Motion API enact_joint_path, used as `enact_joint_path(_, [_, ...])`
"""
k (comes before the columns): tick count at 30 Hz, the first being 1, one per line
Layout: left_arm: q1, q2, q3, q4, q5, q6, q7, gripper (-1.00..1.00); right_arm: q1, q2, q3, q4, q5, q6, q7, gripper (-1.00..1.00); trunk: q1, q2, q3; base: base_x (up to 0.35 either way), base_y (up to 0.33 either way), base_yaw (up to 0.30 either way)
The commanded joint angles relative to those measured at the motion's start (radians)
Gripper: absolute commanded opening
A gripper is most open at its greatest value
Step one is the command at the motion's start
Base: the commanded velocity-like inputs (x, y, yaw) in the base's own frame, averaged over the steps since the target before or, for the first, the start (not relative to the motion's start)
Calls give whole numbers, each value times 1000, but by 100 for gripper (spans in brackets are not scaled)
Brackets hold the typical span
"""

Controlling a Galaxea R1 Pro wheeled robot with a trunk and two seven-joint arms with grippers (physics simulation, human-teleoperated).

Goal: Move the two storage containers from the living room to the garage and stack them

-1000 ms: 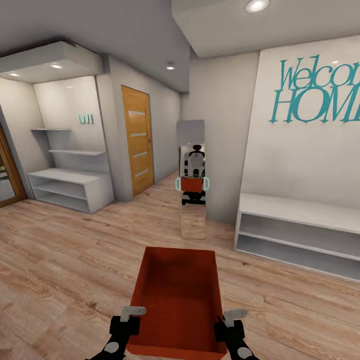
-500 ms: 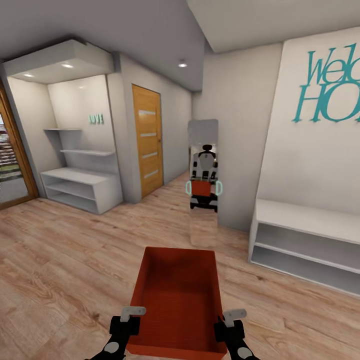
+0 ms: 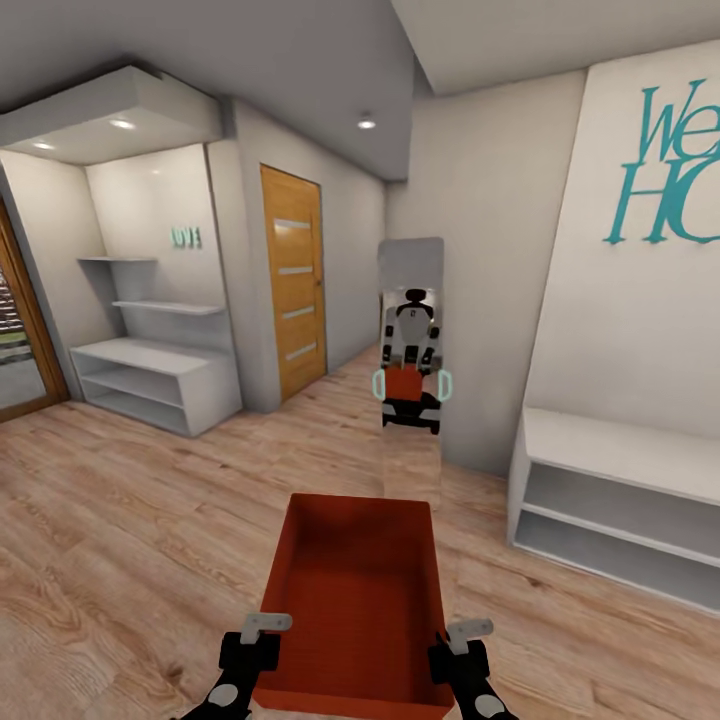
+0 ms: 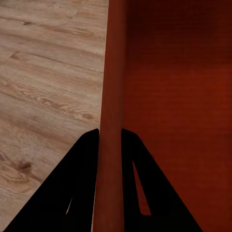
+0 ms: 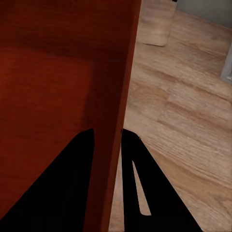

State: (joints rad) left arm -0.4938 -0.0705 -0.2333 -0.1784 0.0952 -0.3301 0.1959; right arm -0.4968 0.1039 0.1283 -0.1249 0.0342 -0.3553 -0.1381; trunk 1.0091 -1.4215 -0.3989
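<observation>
Left gripper [image 3: 258, 640], right gripper [image 3: 462, 645] each clamped on wall, arms forward.

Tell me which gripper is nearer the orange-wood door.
Left. The left gripper clamps the storage container's wall on the side toward the orange-wood door; the right gripper clamps the opposite wall, farther away.
</observation>
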Motion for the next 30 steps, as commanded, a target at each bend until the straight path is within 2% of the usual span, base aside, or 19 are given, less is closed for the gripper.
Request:
enact_joint_path(1, [-2,-3,37,-3,40,0,7,-100,0,0,-17,1,7,0,-11,-100,1,-1,-1,341,0,0])
enact_joint_path(8, [-2,-3,37,-3,40,0,7,-100,0,0,-17,1,7,0,-11,-100,1,-1,-1,341,0,75])
enact_joint_path(26, [-3,-2,37,-3,40,0,7,-100,0,0,-18,1,7,0,-11,-100,1,-1,-1,341,0,251])
enact_joint_path(30, [-3,-2,37,-3,40,0,7,-100,0,0,-18,1,7,-1,-11,-100,1,-1,-1,341,0,108])
